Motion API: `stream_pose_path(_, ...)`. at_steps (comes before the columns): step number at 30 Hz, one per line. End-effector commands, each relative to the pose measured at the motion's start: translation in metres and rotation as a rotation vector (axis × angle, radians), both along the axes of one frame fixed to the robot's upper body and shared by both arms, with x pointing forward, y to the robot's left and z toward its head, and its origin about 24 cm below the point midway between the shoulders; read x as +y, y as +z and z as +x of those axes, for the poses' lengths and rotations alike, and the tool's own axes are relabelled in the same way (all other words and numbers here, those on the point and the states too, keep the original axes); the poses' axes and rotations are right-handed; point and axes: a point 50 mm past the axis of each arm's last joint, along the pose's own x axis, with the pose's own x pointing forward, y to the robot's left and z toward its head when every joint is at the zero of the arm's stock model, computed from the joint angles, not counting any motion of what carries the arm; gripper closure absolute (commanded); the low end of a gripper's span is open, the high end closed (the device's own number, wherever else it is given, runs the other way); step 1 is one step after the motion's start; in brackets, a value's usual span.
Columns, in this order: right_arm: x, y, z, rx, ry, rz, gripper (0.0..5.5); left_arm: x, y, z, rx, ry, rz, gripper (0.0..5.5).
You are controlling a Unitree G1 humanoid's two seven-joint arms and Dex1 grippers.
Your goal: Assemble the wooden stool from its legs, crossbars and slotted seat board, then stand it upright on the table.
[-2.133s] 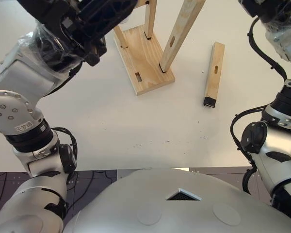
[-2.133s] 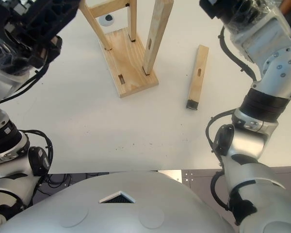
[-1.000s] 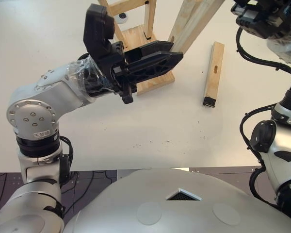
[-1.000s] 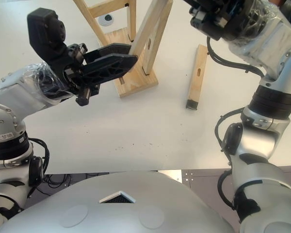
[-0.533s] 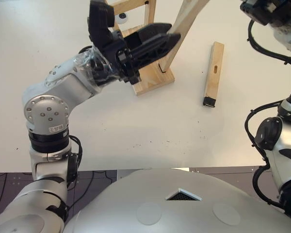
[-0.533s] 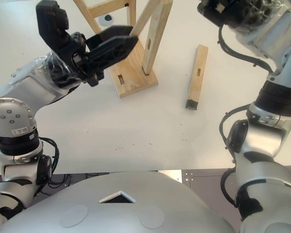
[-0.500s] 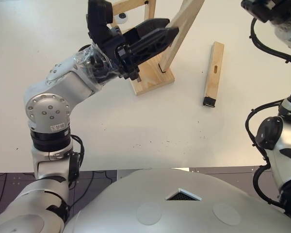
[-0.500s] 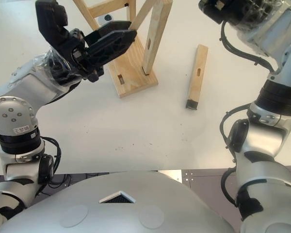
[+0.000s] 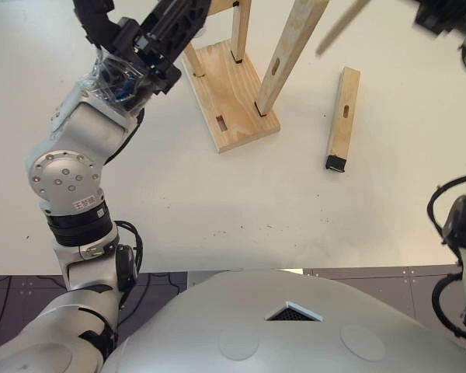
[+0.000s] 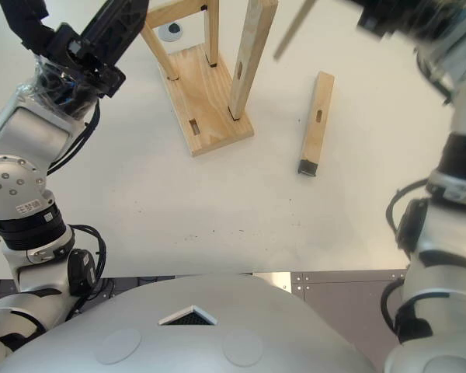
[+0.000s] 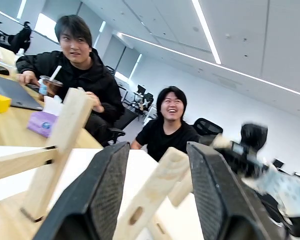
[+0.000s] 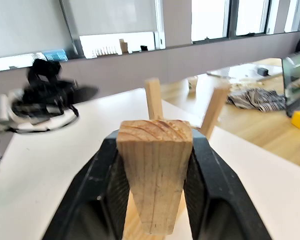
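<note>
Seat board (image 9: pixel 229 101) lies flat on the white table (image 9: pixel 217 194), far side, with 3 legs standing up from it. Front-right leg (image 9: pixel 287 58) is upright, and a crossbar (image 9: pixel 206 9) joins the 2 rear ones. 1 loose leg (image 9: pixel 342 116) lies flat, apart, to the board's right.

Left gripper (image 11: pixel 157 150) is raised over the board's left side, fingers partly open, apparently gripping nothing.

Right gripper (image 12: pixel 155 165) is raised at far right, clamped on a wooden bar (image 12: pixel 155 145); leg or crossbar, too blurred to tell.

Head pair down over stool (image 9: pixel 233 101); wrist cameras level, close
</note>
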Motion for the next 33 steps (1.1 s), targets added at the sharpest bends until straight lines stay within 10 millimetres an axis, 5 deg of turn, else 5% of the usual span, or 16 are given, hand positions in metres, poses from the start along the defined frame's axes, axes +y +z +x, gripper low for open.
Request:
stream_pose_path(1, -0.01, -0.028, 0.002, -0.088, -0.108, -0.081, 4.21, 0.028, -0.025, 0.01, 0.051, 0.133, 0.125, 3.43)
stream_pose_path(6, -0.017, -0.043, 0.007, -0.124, -0.163, -0.099, 4.21, 0.058, -0.069, 0.013, 0.143, 0.244, 0.333, 3.43)
stream_pose_path(13, -0.037, -0.047, 0.012, -0.061, -0.127, -0.152, 4.21, 0.071, -0.092, 0.005, 0.196, 0.318, 0.314, 3.43)
stream_pose_path(17, -0.045, -0.041, 0.014, -0.032, -0.092, -0.163, 4.21, 0.074, -0.098, 0.001, 0.208, 0.335, 0.311, 3.43)
stream_pose_path(33, -0.065, -0.077, 0.007, 0.05, -0.129, -0.24, 4.21, 0.077, -0.096, 0.01, 0.199, 0.315, 0.329, 3.43)
